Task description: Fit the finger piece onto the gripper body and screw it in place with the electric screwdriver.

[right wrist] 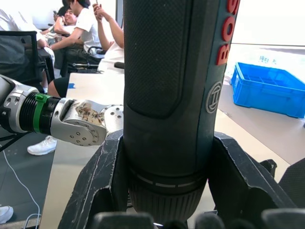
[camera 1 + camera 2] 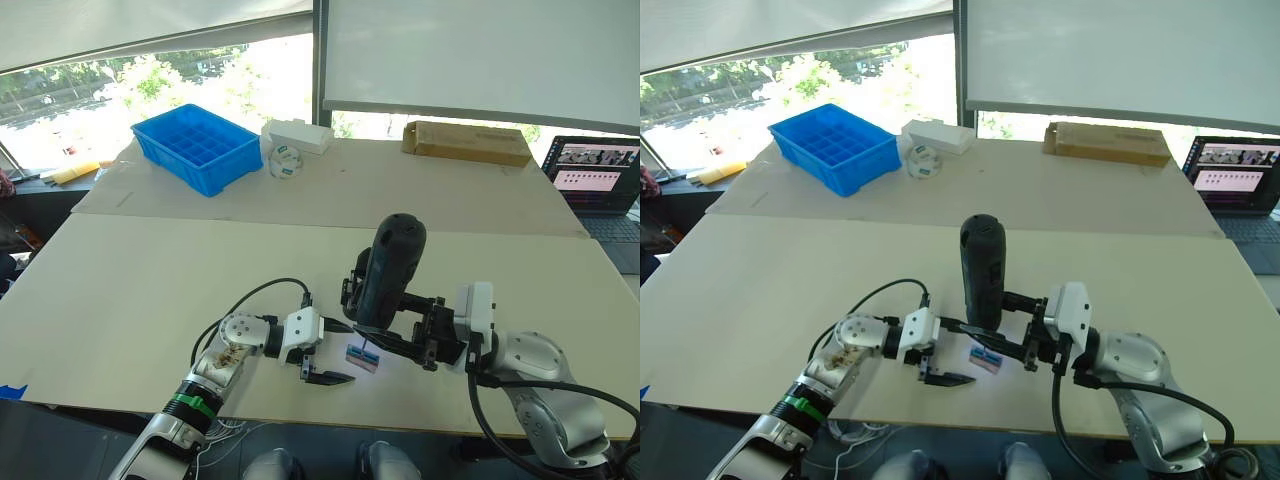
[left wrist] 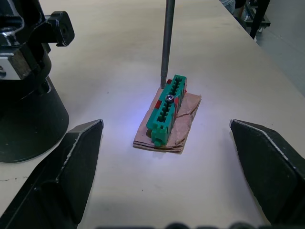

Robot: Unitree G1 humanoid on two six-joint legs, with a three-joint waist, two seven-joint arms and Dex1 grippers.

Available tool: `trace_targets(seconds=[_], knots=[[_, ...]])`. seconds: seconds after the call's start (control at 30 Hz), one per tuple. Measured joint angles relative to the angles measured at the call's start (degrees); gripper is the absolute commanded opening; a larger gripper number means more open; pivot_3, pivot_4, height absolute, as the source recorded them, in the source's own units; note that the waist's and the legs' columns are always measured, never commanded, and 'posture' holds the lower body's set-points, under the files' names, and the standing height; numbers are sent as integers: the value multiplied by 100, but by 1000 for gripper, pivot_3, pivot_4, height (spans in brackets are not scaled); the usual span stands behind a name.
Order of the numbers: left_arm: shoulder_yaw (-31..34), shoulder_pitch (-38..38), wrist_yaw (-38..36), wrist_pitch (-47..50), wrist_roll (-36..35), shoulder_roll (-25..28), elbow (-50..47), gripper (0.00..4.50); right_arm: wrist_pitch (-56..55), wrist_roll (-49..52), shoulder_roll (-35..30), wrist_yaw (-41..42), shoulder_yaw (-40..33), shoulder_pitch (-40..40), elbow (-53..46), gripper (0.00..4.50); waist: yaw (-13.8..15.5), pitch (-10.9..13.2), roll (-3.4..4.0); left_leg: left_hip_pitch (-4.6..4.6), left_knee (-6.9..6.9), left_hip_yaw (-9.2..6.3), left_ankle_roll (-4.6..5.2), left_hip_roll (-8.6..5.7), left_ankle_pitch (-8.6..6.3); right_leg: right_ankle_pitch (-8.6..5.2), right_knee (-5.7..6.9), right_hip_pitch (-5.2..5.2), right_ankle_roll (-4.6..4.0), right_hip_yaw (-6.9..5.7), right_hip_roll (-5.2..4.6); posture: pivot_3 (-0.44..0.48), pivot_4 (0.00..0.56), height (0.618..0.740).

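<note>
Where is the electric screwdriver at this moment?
The electric screwdriver stands upright in the right gripper near the table's front edge, its bit tip down at the green block, just right of the open left gripper.

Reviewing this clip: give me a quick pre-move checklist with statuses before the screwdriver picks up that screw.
1. Right pincer shut on the electric screwdriver: ok.
2. Screwdriver upright, bit pointing down: ok.
3. Bit tip seated on the screw in the green block: not ok, it sits just beside the block's far end.
4. Left pincer open, clear of the block: ok.
5. Gripper body beside the block: ok.
6. Finger piece fitted: cannot tell.
</note>
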Motion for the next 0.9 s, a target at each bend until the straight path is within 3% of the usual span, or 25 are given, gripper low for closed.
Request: trace_targets(seconds=[0.9], knots=[[0, 11, 38, -3, -1, 0, -2, 4482, 121, 35, -11, 1, 70, -2, 46, 1919, 0, 0, 0, 0, 1, 0, 0, 0, 0, 0, 1, 1, 0, 0, 0, 0, 150, 740]])
